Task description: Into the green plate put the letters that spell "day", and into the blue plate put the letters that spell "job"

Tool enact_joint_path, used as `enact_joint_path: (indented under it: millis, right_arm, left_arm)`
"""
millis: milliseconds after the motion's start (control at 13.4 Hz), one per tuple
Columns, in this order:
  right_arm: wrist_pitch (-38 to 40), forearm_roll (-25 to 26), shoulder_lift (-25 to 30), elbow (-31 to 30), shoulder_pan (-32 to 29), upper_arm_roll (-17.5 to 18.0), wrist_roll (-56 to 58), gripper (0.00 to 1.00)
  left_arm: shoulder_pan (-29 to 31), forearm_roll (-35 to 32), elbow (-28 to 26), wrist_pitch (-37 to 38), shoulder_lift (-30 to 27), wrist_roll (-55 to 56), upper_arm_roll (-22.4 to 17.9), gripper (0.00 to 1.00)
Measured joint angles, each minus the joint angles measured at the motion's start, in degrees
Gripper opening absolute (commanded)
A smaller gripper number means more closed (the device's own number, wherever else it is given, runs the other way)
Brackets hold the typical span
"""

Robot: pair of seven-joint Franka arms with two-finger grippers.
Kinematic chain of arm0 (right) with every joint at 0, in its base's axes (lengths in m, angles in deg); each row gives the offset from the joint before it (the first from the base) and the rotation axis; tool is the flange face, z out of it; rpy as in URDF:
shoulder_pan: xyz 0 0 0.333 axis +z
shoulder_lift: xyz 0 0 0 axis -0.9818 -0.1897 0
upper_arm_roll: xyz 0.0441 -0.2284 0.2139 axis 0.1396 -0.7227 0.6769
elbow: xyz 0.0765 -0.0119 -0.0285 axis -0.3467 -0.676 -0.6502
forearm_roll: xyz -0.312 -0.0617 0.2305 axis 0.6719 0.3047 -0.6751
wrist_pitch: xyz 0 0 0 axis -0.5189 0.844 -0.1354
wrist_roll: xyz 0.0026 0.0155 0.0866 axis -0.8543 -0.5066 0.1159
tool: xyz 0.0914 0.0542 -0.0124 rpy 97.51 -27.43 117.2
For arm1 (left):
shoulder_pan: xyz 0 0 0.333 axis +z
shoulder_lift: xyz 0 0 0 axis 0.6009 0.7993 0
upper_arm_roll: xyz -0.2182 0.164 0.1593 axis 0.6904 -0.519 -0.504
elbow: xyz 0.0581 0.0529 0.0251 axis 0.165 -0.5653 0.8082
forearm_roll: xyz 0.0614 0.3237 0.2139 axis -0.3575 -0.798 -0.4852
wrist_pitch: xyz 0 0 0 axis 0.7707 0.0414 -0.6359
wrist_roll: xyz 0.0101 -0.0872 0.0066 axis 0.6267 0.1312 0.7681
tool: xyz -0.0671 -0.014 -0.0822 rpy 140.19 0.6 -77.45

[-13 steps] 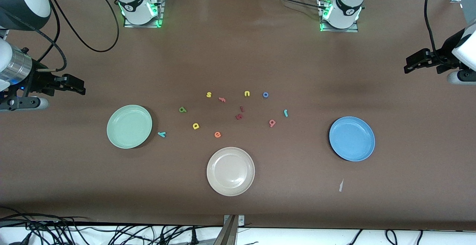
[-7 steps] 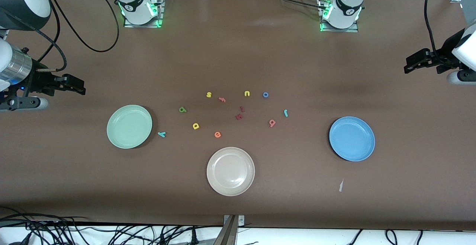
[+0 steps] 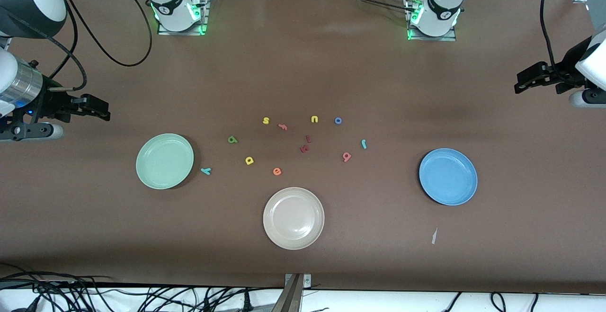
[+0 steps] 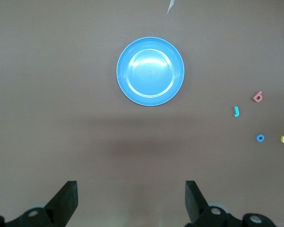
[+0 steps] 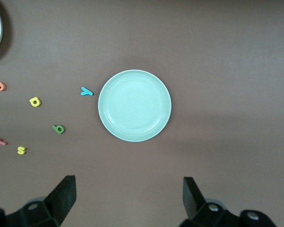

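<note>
The green plate (image 3: 164, 161) lies toward the right arm's end, the blue plate (image 3: 448, 176) toward the left arm's end. Between them are scattered the green "d" (image 3: 232, 139), yellow "a" (image 3: 249, 160), teal "y" (image 3: 206, 171) beside the green plate, teal "j" (image 3: 363, 144), blue "o" (image 3: 338, 120) and salmon "b" (image 3: 346, 156). My right gripper (image 3: 105, 111) hangs open and empty at its end of the table, looking down on the green plate (image 5: 134, 105). My left gripper (image 3: 518, 86) waits open and empty at its own end, over bare table near the blue plate (image 4: 150, 71).
A beige plate (image 3: 293, 218) lies nearer the front camera than the letters. Other letters lie among them: yellow "s" (image 3: 266, 120), pink "f" (image 3: 282, 126), yellow "u" (image 3: 314, 119), orange "e" (image 3: 277, 171), two dark red ones (image 3: 305, 148). A paper scrap (image 3: 433, 236) lies near the blue plate.
</note>
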Motion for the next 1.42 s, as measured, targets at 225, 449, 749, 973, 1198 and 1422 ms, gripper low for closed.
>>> enact_joint_path:
  millis: [225,449,749,973,1198,1422]
  right_arm:
    - [0.15,0.0,0.26,0.55,0.01,-0.05,1.69,1.0]
    - [0.25,-0.06,0.68,0.62,-0.04,-0.21,2.67,1.0]
    - [0.25,-0.13,0.74,0.62,-0.04,-0.2,2.72,1.0]
    - [0.28,-0.14,0.74,0.62,-0.04,-0.19,2.75,1.0]
    - [0.32,-0.14,0.71,0.62,-0.04,-0.19,2.78,1.0]
    - [0.33,-0.15,0.56,0.62,-0.03,-0.14,2.79,1.0]
  left_arm:
    - [0.0,0.0,0.0,0.0,0.0,0.0,0.0,1.0]
    - [0.0,0.0,0.0,0.0,0.0,0.0,0.0,1.0]
    - [0.0,0.0,0.0,0.0,0.0,0.0,0.0,1.0]
    - [0.0,0.0,0.0,0.0,0.0,0.0,0.0,1.0]
    - [0.0,0.0,0.0,0.0,0.0,0.0,0.0,1.0]
    - [0.0,0.0,0.0,0.0,0.0,0.0,0.0,1.0]
